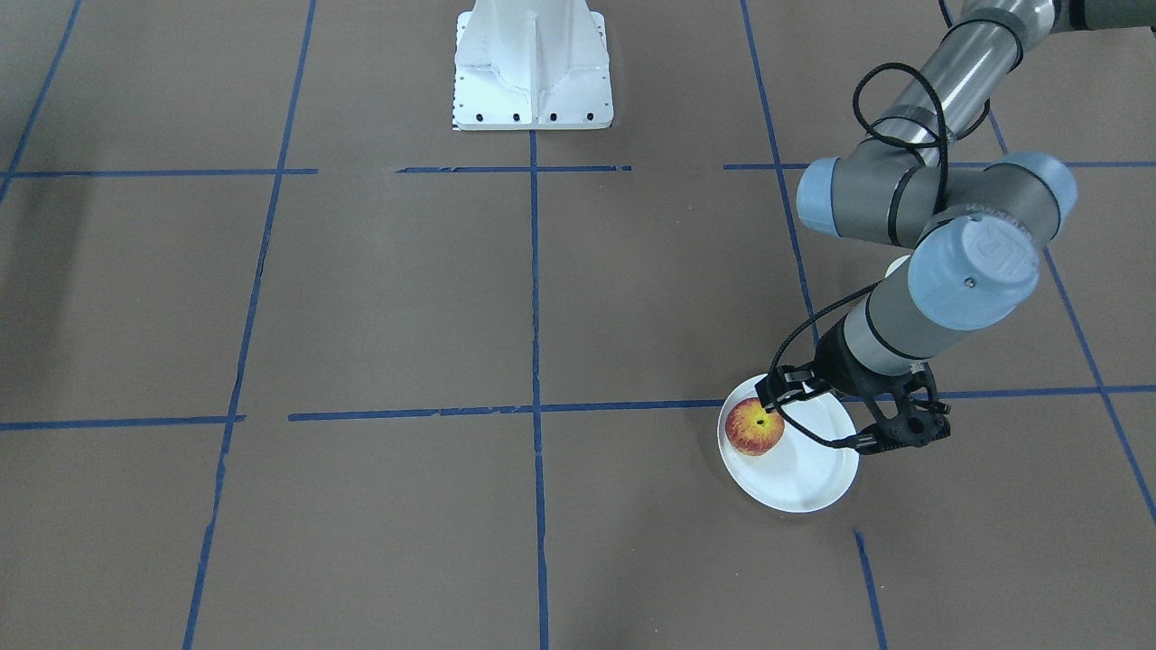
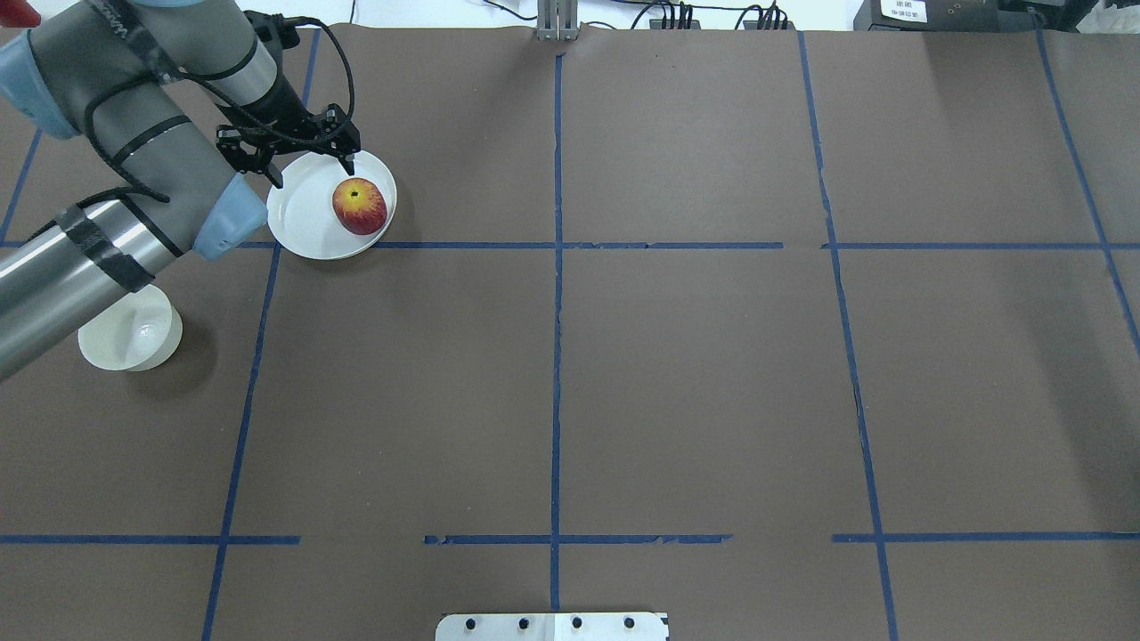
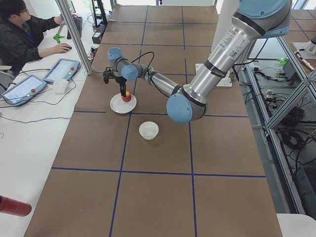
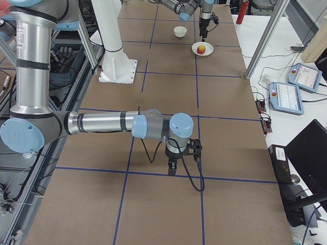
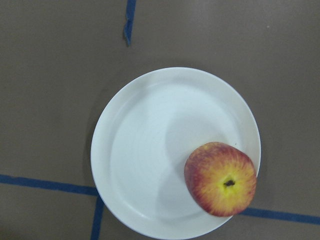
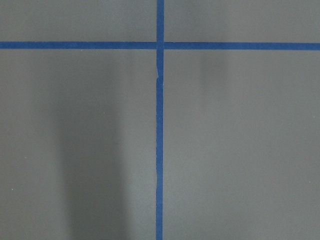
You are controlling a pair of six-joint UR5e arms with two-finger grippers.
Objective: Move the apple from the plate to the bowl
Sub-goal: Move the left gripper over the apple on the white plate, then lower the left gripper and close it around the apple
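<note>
The left gripper point(image 2: 312, 169), spread wide, hung over a glossy white round plate point(image 2: 298, 218). Descending off-centre, it might clip the small red-yellow apple point(image 2: 360, 206) near the rim and roll it off.

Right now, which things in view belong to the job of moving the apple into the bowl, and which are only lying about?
For the job: apple on the plate; empty bowl; left claw, open over the plate.
Only lying about: two teach pendants and a red cylinder on the side bench; right claw, far from the plate.
</note>
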